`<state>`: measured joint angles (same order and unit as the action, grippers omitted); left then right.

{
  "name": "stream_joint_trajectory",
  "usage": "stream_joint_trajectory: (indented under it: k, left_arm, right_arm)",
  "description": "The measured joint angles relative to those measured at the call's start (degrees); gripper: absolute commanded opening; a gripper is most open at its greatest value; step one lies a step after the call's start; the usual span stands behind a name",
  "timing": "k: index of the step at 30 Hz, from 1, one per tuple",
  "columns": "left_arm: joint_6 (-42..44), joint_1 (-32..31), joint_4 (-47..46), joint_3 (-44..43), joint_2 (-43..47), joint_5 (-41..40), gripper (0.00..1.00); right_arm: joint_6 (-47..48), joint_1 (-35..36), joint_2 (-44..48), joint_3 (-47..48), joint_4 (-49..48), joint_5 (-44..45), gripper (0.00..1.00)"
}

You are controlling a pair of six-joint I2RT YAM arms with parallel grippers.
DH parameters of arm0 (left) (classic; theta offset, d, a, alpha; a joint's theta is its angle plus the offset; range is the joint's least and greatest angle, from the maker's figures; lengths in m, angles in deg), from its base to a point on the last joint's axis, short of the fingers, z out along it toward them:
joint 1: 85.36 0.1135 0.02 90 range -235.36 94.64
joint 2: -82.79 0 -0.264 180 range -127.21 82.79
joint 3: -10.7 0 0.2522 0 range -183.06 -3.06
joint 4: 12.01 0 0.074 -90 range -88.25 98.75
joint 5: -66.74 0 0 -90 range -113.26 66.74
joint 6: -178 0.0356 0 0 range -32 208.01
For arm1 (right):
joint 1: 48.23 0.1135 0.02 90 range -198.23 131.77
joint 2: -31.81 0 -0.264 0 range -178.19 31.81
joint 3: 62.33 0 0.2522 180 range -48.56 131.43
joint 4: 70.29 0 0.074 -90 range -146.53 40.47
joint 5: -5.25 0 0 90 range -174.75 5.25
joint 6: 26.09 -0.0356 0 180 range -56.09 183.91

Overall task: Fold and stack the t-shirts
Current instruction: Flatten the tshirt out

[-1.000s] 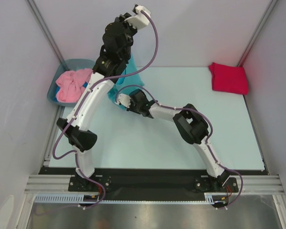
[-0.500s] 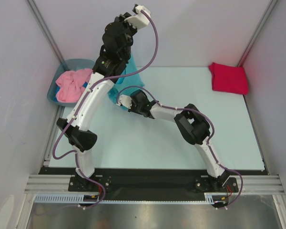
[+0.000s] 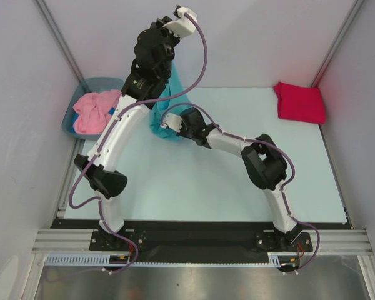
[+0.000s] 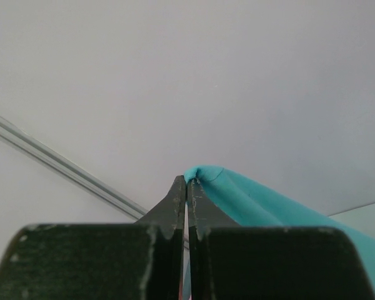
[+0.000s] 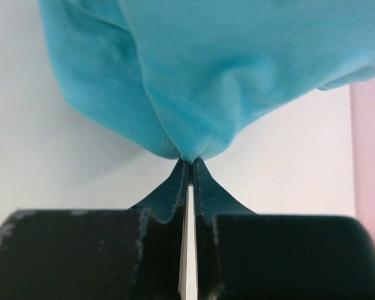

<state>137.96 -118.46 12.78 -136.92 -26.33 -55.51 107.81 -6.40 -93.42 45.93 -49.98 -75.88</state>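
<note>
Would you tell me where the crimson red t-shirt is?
In the top view, the folded crimson red cloth t-shirt lies at the far right corner of the table.

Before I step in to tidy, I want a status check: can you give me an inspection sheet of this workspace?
Surface: pale table, no stains seen.
Job's things: turquoise shirt hangs pinched by both tools; red shirt folded at the far right corner; pink shirt crumpled in the tub.
Clutter: nothing seen.
Tools: left tool raised, shut on the turquoise shirt; right tool shut on a lower fold of it.
Cables: purple cables in loose loops.
Surroundings: grey walls on three sides.
</note>
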Motion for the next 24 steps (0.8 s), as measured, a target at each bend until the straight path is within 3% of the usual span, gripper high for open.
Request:
stream_joint_trajectory:
  k: [18, 19, 20, 24]
  left_arm:
    - [-1.0, -0.2, 0.0, 0.0, 0.0, 1.0, 0.00]
    - [-1.0, -0.2, 0.0, 0.0, 0.0, 1.0, 0.00]
    - [-1.0, -0.2, 0.0, 0.0, 0.0, 1.0, 0.00]
    - [-1.0, -0.2, -0.2, 0.0, 0.0, 1.0, 0.00]
  right_arm:
    - [9.2, -9.2, 2.8, -3.7, -3.5, 6.6, 0.00]
    - [9.7, -9.8, 2.8, -3.7, -3.9, 7.0, 0.05]
    - [9.9, -10.3, 2.8, -3.7, -4.1, 7.3, 0.32]
    - [10.1, -10.5, 2.8, -3.7, -3.0, 8.1, 0.70]
